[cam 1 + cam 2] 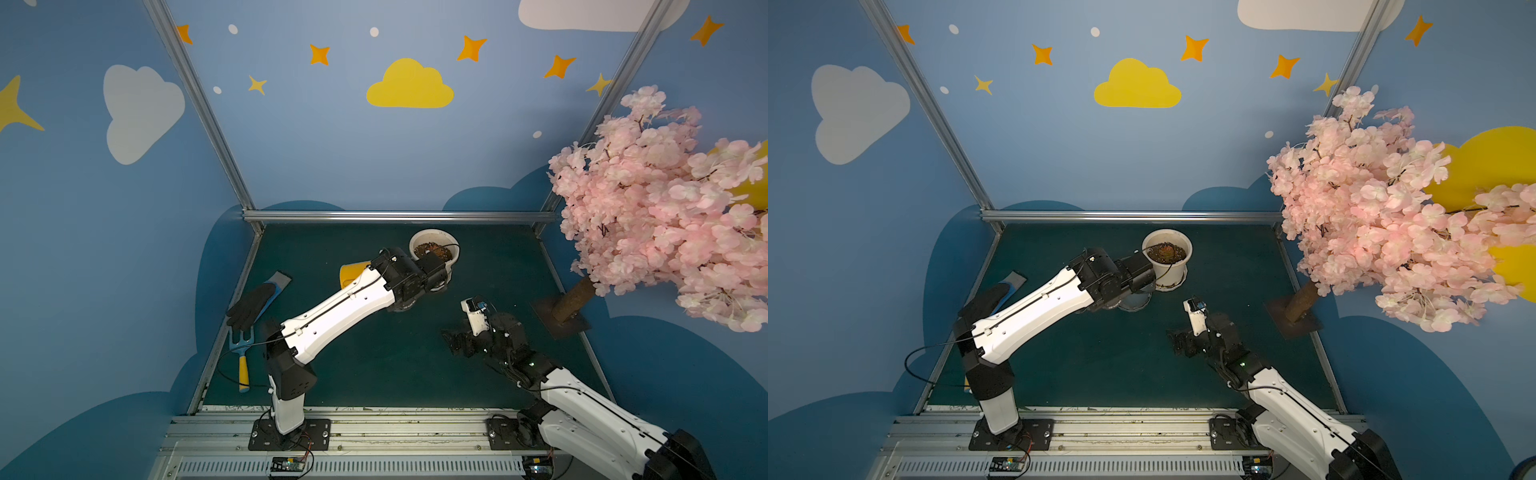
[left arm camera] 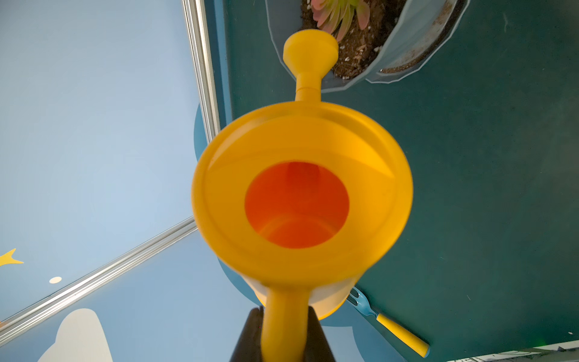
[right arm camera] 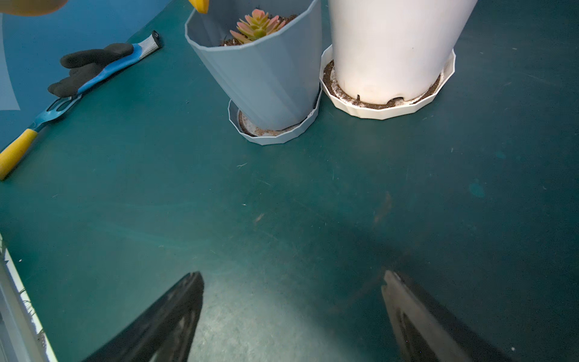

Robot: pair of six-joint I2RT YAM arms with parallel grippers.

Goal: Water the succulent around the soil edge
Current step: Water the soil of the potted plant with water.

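The handle of the yellow watering can (image 2: 300, 200) was gripped firmly by the left gripper (image 2: 283, 327). The long axis of the can was directed from the jaws straight toward the blue-grey pot (image 3: 263, 81). Its spout head (image 2: 310, 51) was seen over the near rim, at the soil edge. The succulent (image 3: 258, 26) stood just beyond the spout head, in the middle of the soil. The right gripper (image 3: 291, 275) was found wide open and empty, well apart from the pot. The left arm was therefore judged the nearer one.
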